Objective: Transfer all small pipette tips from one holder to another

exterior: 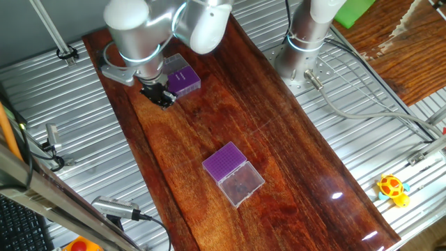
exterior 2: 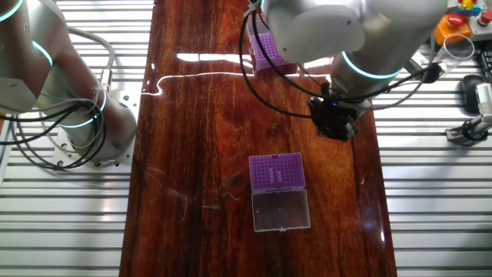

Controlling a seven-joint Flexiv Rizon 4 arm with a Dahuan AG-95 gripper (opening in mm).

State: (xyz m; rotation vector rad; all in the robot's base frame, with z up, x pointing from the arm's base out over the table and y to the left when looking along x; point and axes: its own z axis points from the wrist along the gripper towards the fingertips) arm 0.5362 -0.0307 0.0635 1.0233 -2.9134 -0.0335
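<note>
We see the end effector (exterior: pixel 162 96) lowered over the wooden tabletop (exterior: pixel 279 153) just beside one purple tip box (exterior: pixel 182 77), and we cannot tell how far its fingers are parted or whether they hold anything. A second purple tip box (exterior 2: pixel 277 171) with its clear lid (exterior 2: pixel 281 210) folded open lies well apart from it, nearer the middle of the tabletop. We see the small pipette tips (exterior 2: pixel 275 173) only as whitish specks on that box's purple insert.
</note>
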